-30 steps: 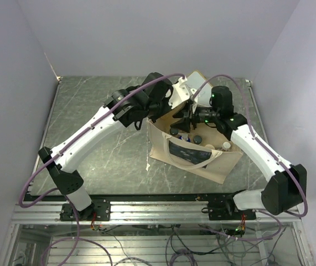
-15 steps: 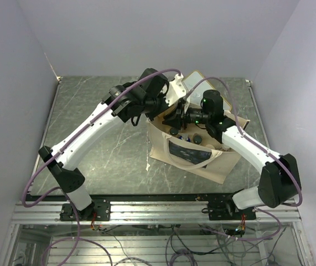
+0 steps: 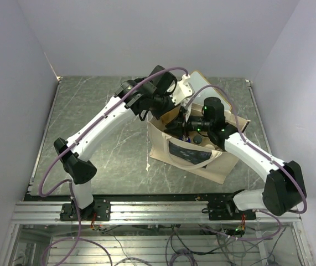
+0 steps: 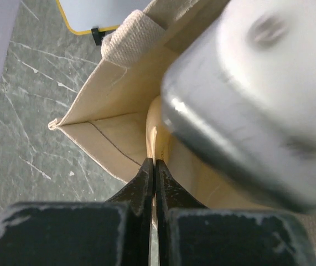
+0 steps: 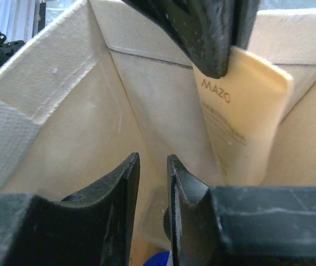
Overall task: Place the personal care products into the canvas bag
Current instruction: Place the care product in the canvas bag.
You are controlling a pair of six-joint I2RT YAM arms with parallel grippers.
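Observation:
The canvas bag [image 3: 224, 166] stands open on the table, with a dark print on its near side. My left gripper [image 4: 155, 162] is shut on the crimped end of the tan tube [image 4: 158, 127] and holds it hanging inside the bag's far left corner. In the right wrist view the tube [image 5: 241, 105] hangs from the left fingers [image 5: 213, 33]. My right gripper [image 5: 153, 158] is inside the bag beside the tube, jaws slightly apart and empty. Below it lie a clear bottle [image 5: 155, 221] and a blue cap [image 5: 171, 259]. In the top view, dark-capped bottles [image 3: 197, 139] show in the bag.
A white framed board [image 3: 193, 83] lies behind the bag and also shows in the left wrist view [image 4: 91, 14]. The right arm's grey housing [image 4: 257, 94] is close above the left gripper. The bag wall [image 5: 63, 111] is left of the right fingers.
The left arm has moved down slightly, with the tan tube still hanging in the bag's far corner. The right arm has shifted slightly within the bag opening.

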